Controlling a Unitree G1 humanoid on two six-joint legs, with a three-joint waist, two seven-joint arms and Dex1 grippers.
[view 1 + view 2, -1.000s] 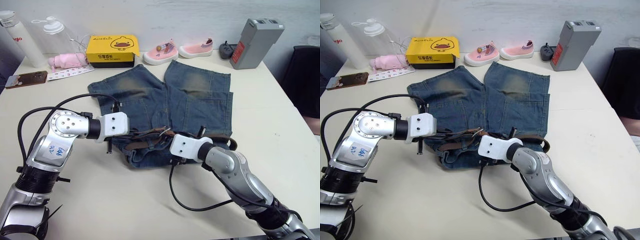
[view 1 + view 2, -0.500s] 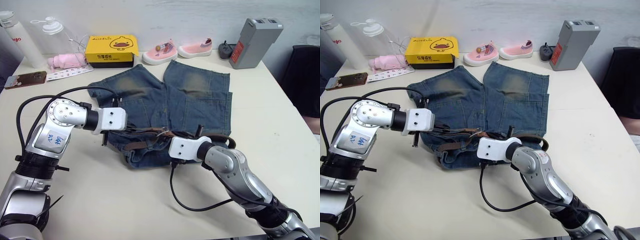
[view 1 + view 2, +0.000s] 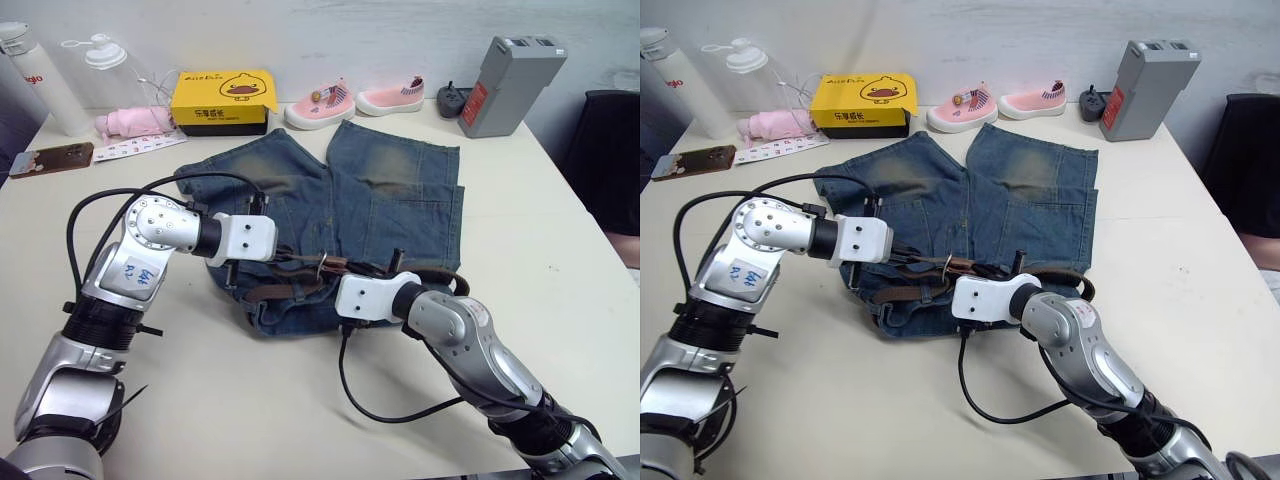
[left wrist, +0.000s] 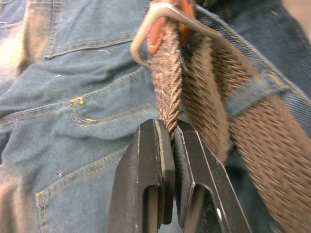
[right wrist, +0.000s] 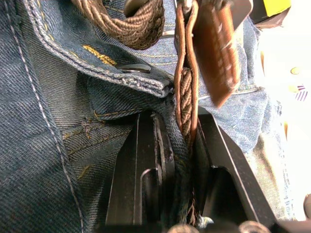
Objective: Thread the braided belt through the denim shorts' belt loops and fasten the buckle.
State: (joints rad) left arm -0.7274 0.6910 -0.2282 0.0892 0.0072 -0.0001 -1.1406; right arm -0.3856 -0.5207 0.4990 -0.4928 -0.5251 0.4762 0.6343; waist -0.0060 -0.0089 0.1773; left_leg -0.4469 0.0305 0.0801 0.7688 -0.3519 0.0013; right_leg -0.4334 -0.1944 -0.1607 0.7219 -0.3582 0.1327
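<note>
Left gripper (image 4: 167,145) reaching in from the left over the waistband, jaws clenched on the braided belt (image 4: 167,82) just short of the buckle (image 4: 160,19) — a bent silver frame. Right gripper (image 5: 175,145) coming in from the right, jaws clamped on denim and belt together. Woven dark-brown strap passing under a denim belt loop (image 4: 250,92). Faded, tan-patched denim shorts (image 3: 400,195) spread flat mid-desk (image 3: 560,250).

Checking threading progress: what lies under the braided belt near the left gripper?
Under the braided belt lies the denim shorts waistband; one belt loop crosses over the strap. The left gripper pinches the strand below the buckle. The waistband under the strap is covered.
</note>
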